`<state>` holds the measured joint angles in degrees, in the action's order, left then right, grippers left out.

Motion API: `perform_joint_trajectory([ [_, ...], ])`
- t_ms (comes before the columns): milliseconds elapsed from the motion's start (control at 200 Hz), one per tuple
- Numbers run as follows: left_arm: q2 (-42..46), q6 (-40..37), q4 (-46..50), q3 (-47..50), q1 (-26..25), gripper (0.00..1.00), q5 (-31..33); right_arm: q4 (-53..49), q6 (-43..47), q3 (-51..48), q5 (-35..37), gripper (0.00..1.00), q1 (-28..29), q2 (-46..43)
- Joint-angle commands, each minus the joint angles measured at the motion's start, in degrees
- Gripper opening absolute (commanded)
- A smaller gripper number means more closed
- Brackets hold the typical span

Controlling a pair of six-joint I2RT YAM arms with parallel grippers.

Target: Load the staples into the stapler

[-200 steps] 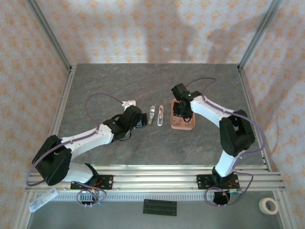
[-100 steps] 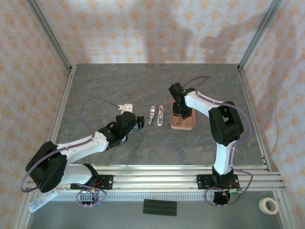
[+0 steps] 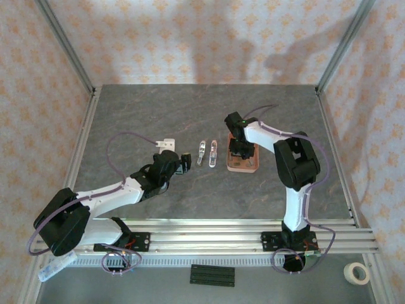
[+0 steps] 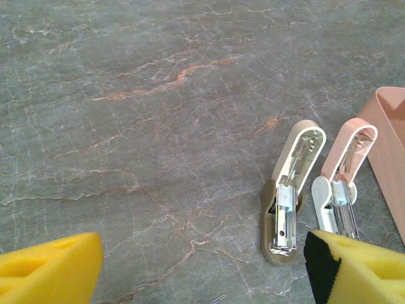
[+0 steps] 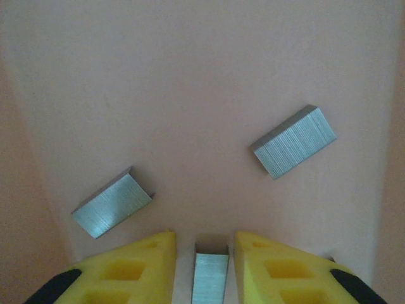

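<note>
Right gripper point(image 5: 204, 235) has sunk deeper into the pink tray point(image 5: 190, 76), flanking one of the staples point(image 5: 210, 275), grip unclear; left gripper point(image 4: 202, 256), gaping empty, has eased back from the stapler point(image 3: 214, 153) mid-frame.

A: Surface?
B: Grey veined tabletop point(image 3: 126, 114), rust streaks in the left wrist view. Patterned wallpaper point(image 3: 190, 38) behind and at both sides, aluminium posts point(image 3: 66, 47) at the upper corners, rails point(image 3: 209, 228) along the lower edge.

A: Loose items?
B: Salmon-pink tray point(image 3: 242, 168) right of centre. Left of it, close by, a pink stapler, then a beige one point(image 3: 201, 152) lying hinged open, metal channel showing. Further left, a small white bracket point(image 3: 166, 144).

A: Off the tabletop?
B: Tape roll point(image 3: 359, 273) lower right, black ribbed strip point(image 3: 212, 275) bottom centre, clear plastic piece point(image 3: 56, 265) lower left; too small to identify.
</note>
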<state>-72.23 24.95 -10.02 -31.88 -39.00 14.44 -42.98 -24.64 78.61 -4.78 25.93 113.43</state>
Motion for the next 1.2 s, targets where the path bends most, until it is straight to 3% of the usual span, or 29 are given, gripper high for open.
perform_joint_trajectory([
  [0,-0.12,-0.53,-1.25,-0.21,0.11,0.84,1.65,-1.47,-0.64,0.14,3.47,0.30,-0.14,0.72],
  [280,0.84,-0.51,-1.37,0.68,0.11,0.84,2.12,-0.23,-0.15,-0.20,2.65,0.28,-0.67,2.62],
  [515,0.96,-0.57,-1.58,1.11,0.07,0.84,2.09,1.29,0.04,-1.81,1.21,0.19,-1.66,3.59],
  [1191,-2.28,0.61,-9.27,3.05,0.07,0.85,1.18,14.97,-5.09,-14.50,2.56,0.18,-1.60,-14.20],
])
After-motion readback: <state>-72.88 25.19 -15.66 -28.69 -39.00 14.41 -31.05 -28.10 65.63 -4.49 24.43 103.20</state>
